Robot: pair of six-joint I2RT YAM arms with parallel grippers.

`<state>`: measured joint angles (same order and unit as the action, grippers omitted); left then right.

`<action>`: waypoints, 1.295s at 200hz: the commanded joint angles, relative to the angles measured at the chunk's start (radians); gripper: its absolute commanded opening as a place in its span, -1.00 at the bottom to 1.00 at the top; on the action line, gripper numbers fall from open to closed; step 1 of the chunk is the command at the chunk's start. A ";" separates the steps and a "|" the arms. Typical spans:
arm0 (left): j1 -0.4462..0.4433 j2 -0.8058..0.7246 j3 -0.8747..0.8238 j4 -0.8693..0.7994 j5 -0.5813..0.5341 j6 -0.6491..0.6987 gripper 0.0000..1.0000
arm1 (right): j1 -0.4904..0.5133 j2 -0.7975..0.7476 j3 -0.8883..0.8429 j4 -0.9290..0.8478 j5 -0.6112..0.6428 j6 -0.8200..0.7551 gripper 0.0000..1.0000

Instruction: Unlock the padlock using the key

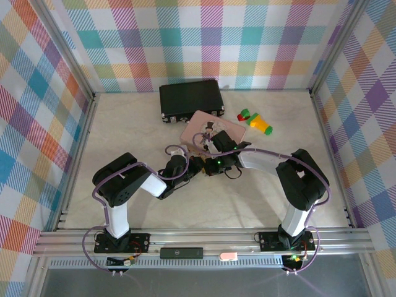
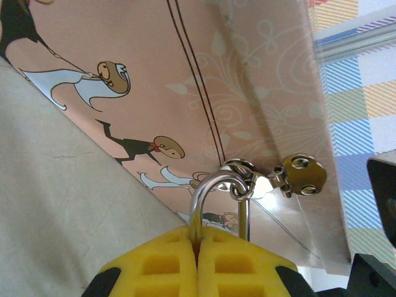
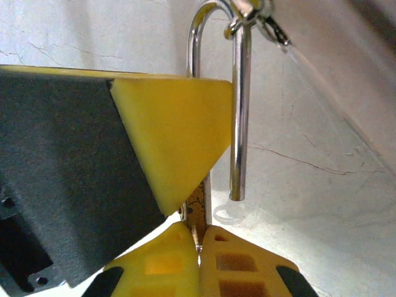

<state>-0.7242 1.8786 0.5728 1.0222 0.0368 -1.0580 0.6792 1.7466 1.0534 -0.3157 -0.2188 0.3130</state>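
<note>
Black case far, pink picture tin centre, toy blocks right. At the tin's near edge, left gripper clamps the padlock, whose shackle hooks the clasp. Right gripper pinches a brass-coloured sliver.

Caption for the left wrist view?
Left pincer shut on the padlock, its shackle looped through the clasp of the pink tin.

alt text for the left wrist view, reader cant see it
The yellow-tipped left gripper, shut at the bottom edge, pinches the padlock by its silvery shackle, which arches up and hooks through a small ring by the clasp of the pink picture tin. The tin, printed with cartoon figures, lies on a pale table.
</note>
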 commanded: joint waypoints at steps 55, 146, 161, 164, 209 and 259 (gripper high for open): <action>0.003 -0.030 0.000 -0.005 -0.048 -0.026 -1.00 | -0.068 -0.333 -0.107 0.038 0.160 0.192 0.06; -0.065 -0.031 -0.005 0.011 -0.277 -0.169 -1.00 | -0.187 -0.255 -0.125 0.102 0.354 0.366 0.48; -0.079 -0.023 -0.010 0.021 -0.319 -0.204 -1.00 | -0.197 -0.229 -0.130 0.105 0.362 0.401 0.47; -0.081 -0.022 -0.011 0.023 -0.328 -0.212 -1.00 | -0.197 -0.223 -0.132 0.105 0.365 0.408 0.47; -0.112 -0.002 0.000 0.055 -0.470 -0.306 -1.00 | -0.198 -0.191 -0.181 0.123 0.389 0.530 0.41; -0.118 0.007 0.006 0.019 -0.597 -0.413 -1.00 | -0.198 -0.216 -0.230 0.153 0.392 0.602 0.27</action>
<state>-0.8474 1.8805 0.5739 1.0233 -0.3843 -1.3666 0.4885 1.5291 0.8761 -0.1310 0.1188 0.8543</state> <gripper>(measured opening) 0.051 0.649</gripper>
